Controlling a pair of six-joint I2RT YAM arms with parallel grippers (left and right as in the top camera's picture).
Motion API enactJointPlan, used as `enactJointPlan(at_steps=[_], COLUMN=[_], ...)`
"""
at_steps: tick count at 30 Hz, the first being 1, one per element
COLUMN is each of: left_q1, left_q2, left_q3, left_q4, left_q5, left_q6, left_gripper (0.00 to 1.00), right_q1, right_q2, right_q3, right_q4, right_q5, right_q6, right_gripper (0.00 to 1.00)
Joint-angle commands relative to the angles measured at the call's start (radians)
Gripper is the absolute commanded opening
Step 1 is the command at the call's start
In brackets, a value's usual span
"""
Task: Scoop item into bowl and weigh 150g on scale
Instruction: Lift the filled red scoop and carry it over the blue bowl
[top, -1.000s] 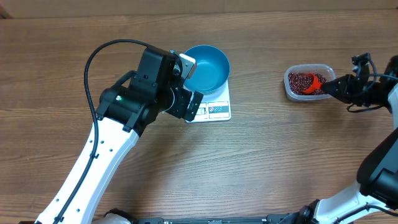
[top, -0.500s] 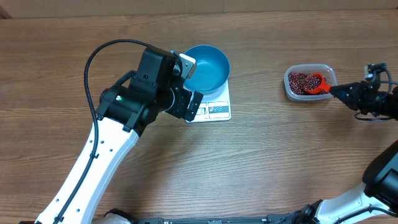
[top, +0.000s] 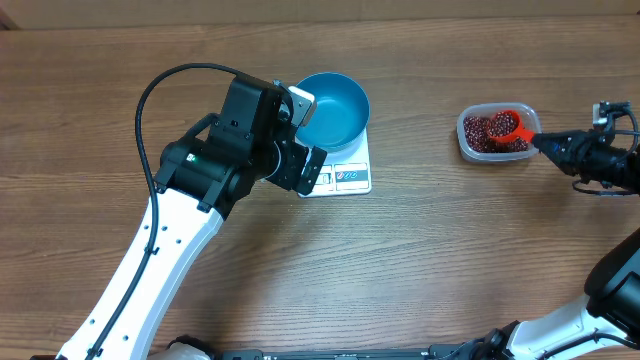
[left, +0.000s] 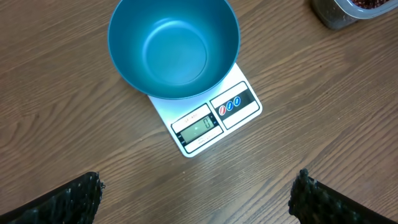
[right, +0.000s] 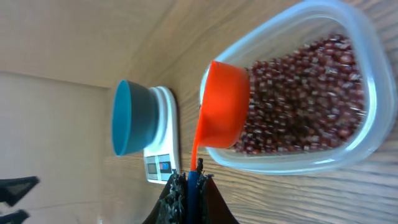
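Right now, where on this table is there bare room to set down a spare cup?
Bare wood lies between the scale and the clear tub, and across the table nearer the robot. Crowded: the left pincer hangs open by the blue bowl; the right pincer holds the red scoop at the tub.

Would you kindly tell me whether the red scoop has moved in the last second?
Yes. In the overhead view, the red scoop, held by the right gripper, has shifted slightly right and up-frame, toward the clear tub's rim nearest that gripper.
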Motion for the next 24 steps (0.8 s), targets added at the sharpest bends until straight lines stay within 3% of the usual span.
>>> enactJointPlan(at_steps=[1, 12, 24], left_q1=[0.004, 0.004, 0.004], left_q2=[0.006, 0.006, 0.006], left_q3=[0.008, 0.008, 0.008], left_q4=[0.002, 0.002, 0.002], left_q5=[0.014, 0.014, 0.014], left_q6=[0.019, 0.019, 0.019], left_gripper=[1.00, 1.00, 1.00], right_q1=[-0.003, 0.037, 0.266], right_q2=[0.005, -0.008, -0.073], right_q3=[-0.002, 0.000, 0.051], right_q4=[-0.006, -0.077, -0.071], right_q5=[-0.106, -0.127, -0.138], right_q6=[-0.001, -0.005, 0.030], right_gripper=[0.04, 0.04, 0.04])
